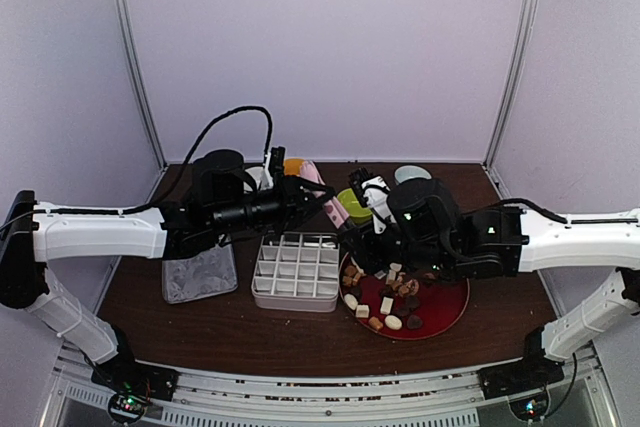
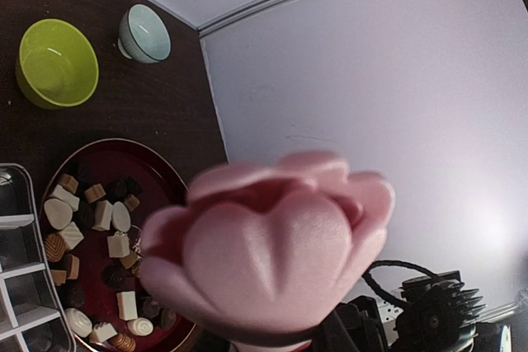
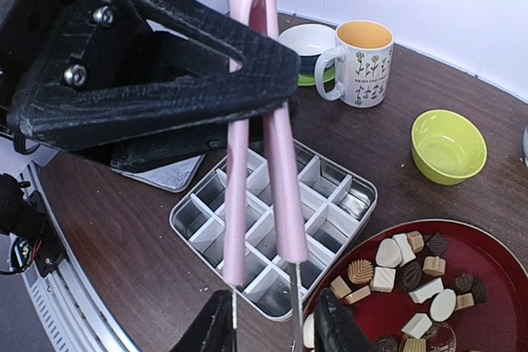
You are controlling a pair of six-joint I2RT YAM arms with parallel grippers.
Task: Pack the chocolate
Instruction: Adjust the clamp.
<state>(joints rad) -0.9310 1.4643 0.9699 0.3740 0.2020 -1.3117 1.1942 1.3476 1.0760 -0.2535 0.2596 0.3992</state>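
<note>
The chocolate (image 1: 385, 297), many small white, tan and dark pieces, lies on a red plate (image 1: 455, 312); it also shows in the left wrist view (image 2: 91, 228) and the right wrist view (image 3: 412, 274). The pink tongs (image 1: 330, 205) hang between both grippers above an empty divided tin (image 1: 297, 272). My left gripper (image 1: 303, 192) is shut on the tongs' upper part. In the left wrist view the tongs' pink head (image 2: 272, 253) hides my left fingers. My right gripper (image 3: 276, 331) is open, with the tongs' (image 3: 280, 187) thin metal ends between its fingers, above the tin (image 3: 330, 195).
A pale tin lid (image 1: 198, 272) lies left of the tin. A green bowl (image 1: 352, 205), a pale blue bowl (image 1: 412, 175) and a mug (image 3: 363, 62) stand behind the plate. A white bowl (image 3: 309, 39) sits by the mug. White walls close the back and sides.
</note>
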